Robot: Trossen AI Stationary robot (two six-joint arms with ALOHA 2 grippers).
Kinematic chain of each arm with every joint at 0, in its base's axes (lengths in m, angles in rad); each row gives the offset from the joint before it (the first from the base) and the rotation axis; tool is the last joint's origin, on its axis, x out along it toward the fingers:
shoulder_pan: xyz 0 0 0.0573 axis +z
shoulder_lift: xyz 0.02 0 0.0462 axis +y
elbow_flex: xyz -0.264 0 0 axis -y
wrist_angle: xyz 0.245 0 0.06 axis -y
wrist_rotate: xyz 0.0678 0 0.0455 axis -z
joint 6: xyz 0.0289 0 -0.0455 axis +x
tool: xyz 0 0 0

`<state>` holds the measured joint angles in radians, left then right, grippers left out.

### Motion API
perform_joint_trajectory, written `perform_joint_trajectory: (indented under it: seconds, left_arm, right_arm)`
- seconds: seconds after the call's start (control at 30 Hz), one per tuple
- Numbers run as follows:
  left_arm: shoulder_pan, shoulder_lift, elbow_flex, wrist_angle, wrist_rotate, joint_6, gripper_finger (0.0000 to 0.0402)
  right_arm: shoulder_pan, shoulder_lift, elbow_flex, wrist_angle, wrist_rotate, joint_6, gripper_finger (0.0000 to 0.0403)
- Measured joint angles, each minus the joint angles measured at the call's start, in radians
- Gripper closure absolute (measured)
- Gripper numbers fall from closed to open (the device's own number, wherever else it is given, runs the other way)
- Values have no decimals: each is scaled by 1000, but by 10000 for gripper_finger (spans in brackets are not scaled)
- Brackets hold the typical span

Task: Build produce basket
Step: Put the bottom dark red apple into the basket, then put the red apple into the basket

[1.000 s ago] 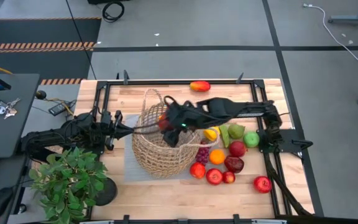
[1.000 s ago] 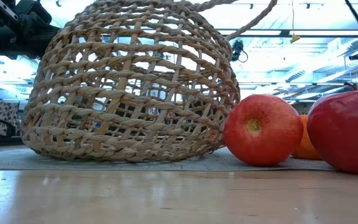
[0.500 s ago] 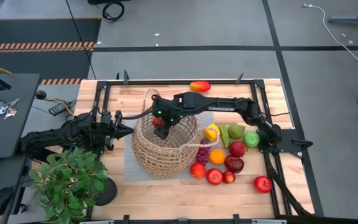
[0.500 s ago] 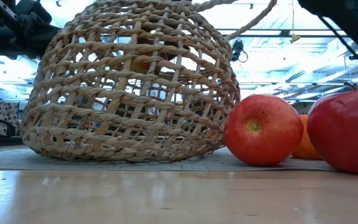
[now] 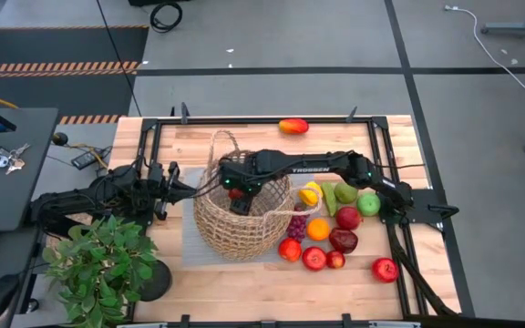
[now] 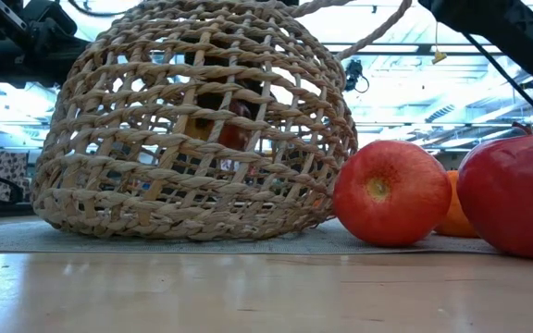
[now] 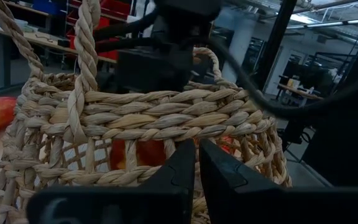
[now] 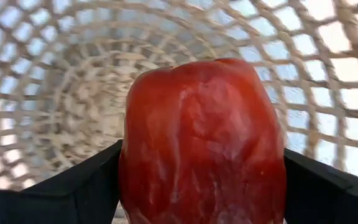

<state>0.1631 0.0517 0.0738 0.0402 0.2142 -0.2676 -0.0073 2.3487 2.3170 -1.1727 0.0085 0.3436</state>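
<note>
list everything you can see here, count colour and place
round tan wicker basket: one, on a grey mat, table centre
red fruit: one, inside the basket, gripped
loose fruit pile: about a dozen, red, green, orange, yellow, purple, right of the basket
red-orange mango: one, table's far edge
leafy green potted plant: one, near-left corner
left claw: shut, at the basket's left rim
right claw: inside the basket, holding the red fruit

Leafy potted plant (image 5: 98, 260) sits at desk (image 5: 244, 292) front-left corner. Grey mat (image 5: 190, 251) lies mid-desk. Keys (image 5: 5, 158) on dark side table (image 5: 12, 196), left. Cable coil (image 5: 165, 15) on floor, far side.
</note>
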Motion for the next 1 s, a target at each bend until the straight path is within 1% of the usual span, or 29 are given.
perform_joint_trajectory:
  seconds: [0.13, 0.33, 0.47, 0.6, 0.67, 0.87, 1.0]
  left_arm:
    - [0, 0, 0, 0, 0, 0, 370]
    - [0, 0, 0, 5, 0, 0, 367]
    - [0, 0, 0, 6, 0, 0, 372]
    - [0, 0, 0, 6, 0, 0, 373]
    - [0, 0, 0, 6, 0, 0, 370]
    - [0, 0, 0, 7, 0, 0, 367]
    - [0, 0, 0, 8, 0, 0, 372]
  right_arm:
    - [31, 4, 0, -7, -1, -14, 50]
    - [64, 18, 1, -8, -1, -130, 42]
    - [81, 34, 0, -1, -2, -166, 37]
    - [85, 44, 0, -6, -2, -161, 36]
    - [85, 46, 0, -1, -2, -132, 33]
    - [82, 48, 0, -3, -16, -100, 7]
    - [78, 37, 0, -25, -17, -93, 10]
